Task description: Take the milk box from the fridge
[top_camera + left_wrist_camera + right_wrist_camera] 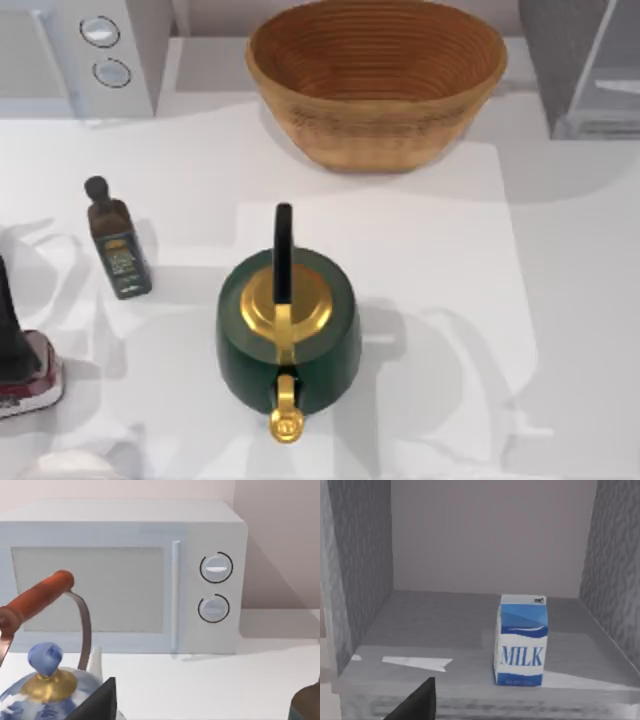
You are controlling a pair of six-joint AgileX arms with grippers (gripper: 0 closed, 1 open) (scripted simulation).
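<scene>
Evidently the reach is the step in hand: the fridge (585, 70), the dark grey cabinet at the far right corner of the bench (560, 300), stands with its door swung aside, and the right wrist view looks straight into its open compartment (490, 570). To do this well, I would judge that the right gripper should go in level and low over the shelf (445, 625), keeping off the speckled side walls, and take the carton across its two flat sides rather than by its slanted top. Whether that gripper is wide or narrow I cannot tell; just one dark fingertip (417, 702) pokes up at the edge of the view. The left arm sits idle at the bench's left, facing the white appliance (125, 575). The milk box (521, 640) stands upright near the shelf's front edge, apart from both walls, long axis vertical, its "MILK" face turned toward the opening.
</scene>
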